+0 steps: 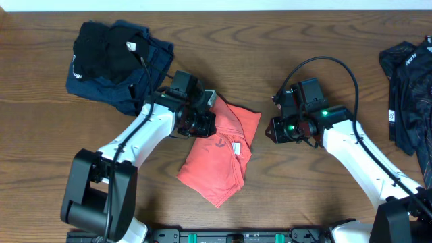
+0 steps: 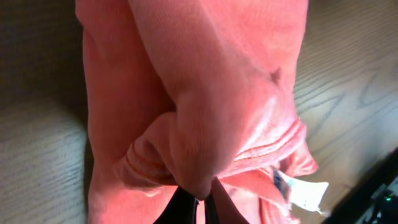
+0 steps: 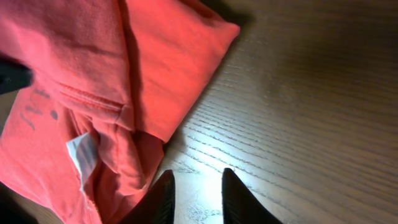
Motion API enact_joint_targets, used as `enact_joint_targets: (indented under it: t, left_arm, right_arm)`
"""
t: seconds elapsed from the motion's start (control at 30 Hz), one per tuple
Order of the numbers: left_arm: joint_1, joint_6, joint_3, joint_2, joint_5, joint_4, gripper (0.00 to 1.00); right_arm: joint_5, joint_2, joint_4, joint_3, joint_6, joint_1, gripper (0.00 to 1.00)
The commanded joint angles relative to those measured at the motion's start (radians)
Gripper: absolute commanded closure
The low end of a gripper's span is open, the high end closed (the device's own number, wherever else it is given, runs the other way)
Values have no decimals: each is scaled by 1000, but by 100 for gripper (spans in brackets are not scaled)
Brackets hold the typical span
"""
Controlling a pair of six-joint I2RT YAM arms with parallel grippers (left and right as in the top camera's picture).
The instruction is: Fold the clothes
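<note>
The orange-red T-shirt (image 1: 217, 162), soft knit folded into a rumpled oblong, lies at the centre of the wood-grain tabletop (image 1: 304, 202). The left claw (image 2: 200, 208), at the shirt's 11 o'clock edge, is pinching a bunched ridge of its cloth. The right claw (image 3: 198, 193), at the shirt's 2 o'clock, stands spread over bare wood. The navy-and-black garments (image 1: 115, 61) lie heaped at the tabletop's 10 o'clock.

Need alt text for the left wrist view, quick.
The left pincer is shut on a bunched fold of the orange-red shirt, which fills most of the frame. A white tag hangs at lower right; wood table shows on both sides.
</note>
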Motion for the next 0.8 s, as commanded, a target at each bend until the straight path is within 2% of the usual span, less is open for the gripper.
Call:
enact_joint_targets:
  t: [0.0,0.23,0.53,0.57,0.6,0.63,0.67,0.7,0.77]
  left_arm:
    - [-12,-31,50,-90,-7,1,94]
    - [-97,-66,45,-113,-27,89,94]
    - [-325,-89,35,23,-106,286,94]
    - [-343,-89,35,29,-113,296,91]
    - [-357,-89,35,31,-126,299,83]
    - [-364,-89,36,30,-137,298,61]
    - [-365,-89,39,24,-136,297,32]
    - [-364,-95,43,15,-136,289,19]
    - [-354,-96,54,-11,-136,260,14]
  right_arm:
    - [21,-1,-2,10,34,-37,78]
    - [16,-1,-2,10,64,-132,81]
    - [16,-1,-13,10,64,-148,82]
    - [16,-1,-13,10,64,-148,82]
    - [16,-1,-14,10,64,-148,82]
    - [16,-1,-15,10,64,-148,82]
    - [16,-1,-18,10,64,-148,82]
    - [16,-1,-18,10,64,-148,80]
    - [15,-1,-18,10,64,-148,75]
